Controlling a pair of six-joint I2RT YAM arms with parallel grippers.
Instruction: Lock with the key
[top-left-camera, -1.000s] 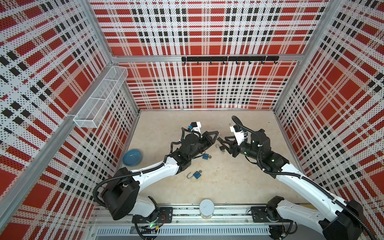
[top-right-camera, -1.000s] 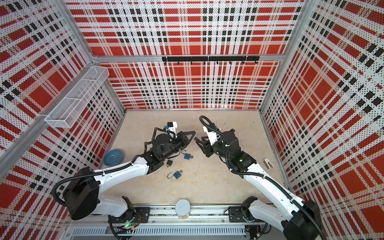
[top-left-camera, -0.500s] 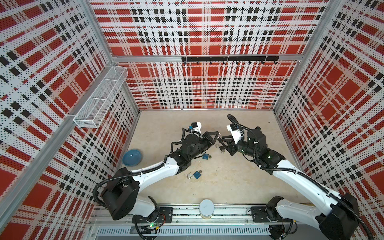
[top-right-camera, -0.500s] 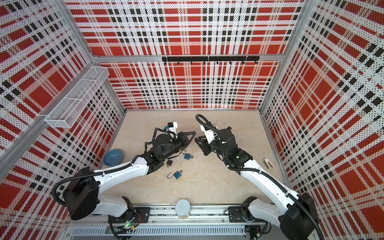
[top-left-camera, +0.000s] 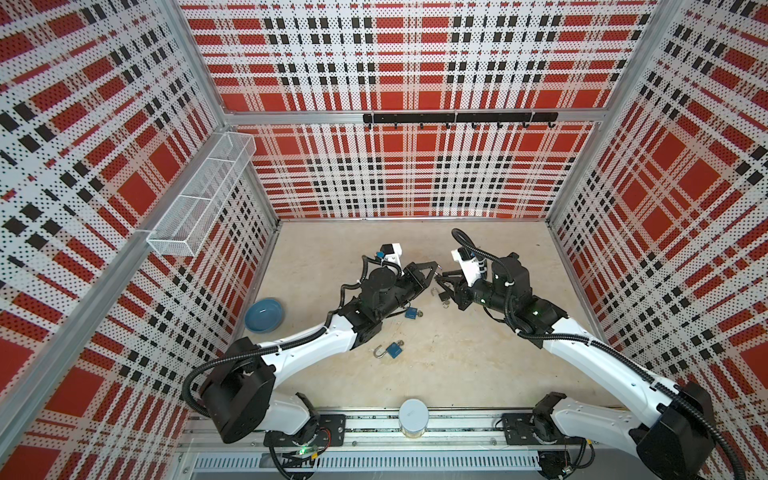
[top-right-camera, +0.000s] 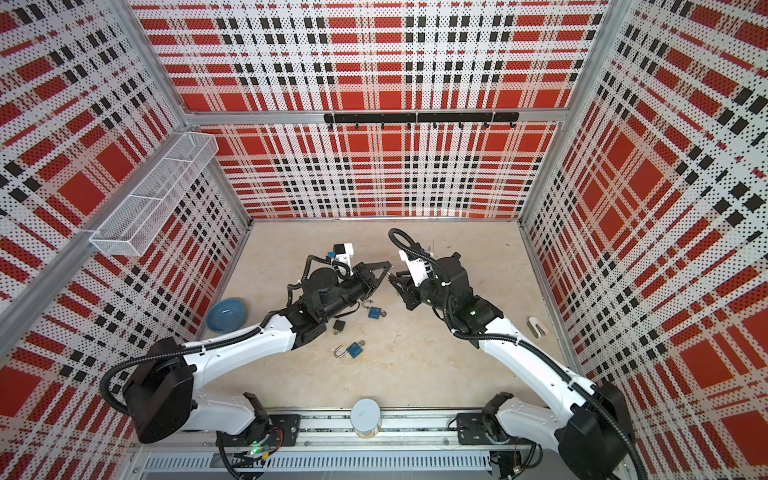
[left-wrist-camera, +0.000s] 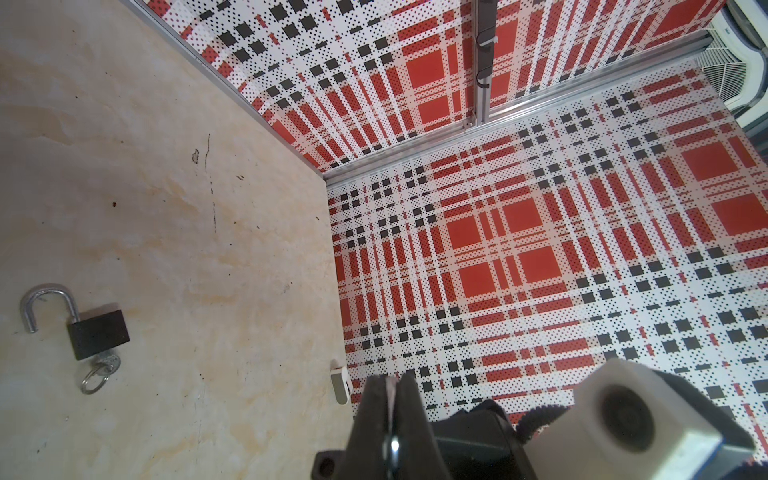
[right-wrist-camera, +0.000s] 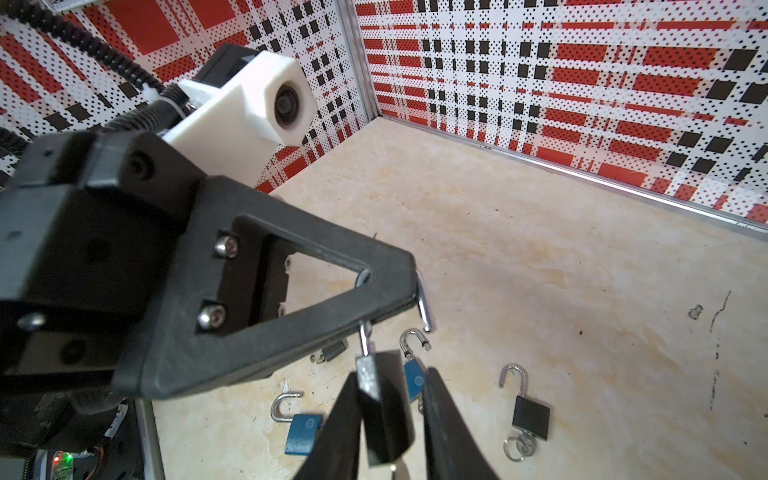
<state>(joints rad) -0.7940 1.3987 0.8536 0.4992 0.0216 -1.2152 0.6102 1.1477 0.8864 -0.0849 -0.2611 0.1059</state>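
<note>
Left gripper is clamped shut on the open shackle of a black padlock, which is held clear of the table. This is judged deliberate: the body hangs free below the left fingertips and is presented to the other arm. Right gripper is set directly opposite, tips nearly meeting the left's in both top views, with its fingers straddling the hanging body. One finger is seen against the body and a sliver of gap shows at the other, so a firm grip can't be confirmed. The shackle is pinched near its bend and its free leg is seen poking out past the left fingertip, outside the body, so the lock is not yet shut. Step is judged as: body to be steadied by the right so the shackle can be pushed home and the key turned. The key end is pointed toward the right wrist; a silver glint there may be the key, unconfirmed. Spare padlocks, keys on rings, are seen lying on the table beneath both grippers, untouched.
</note>
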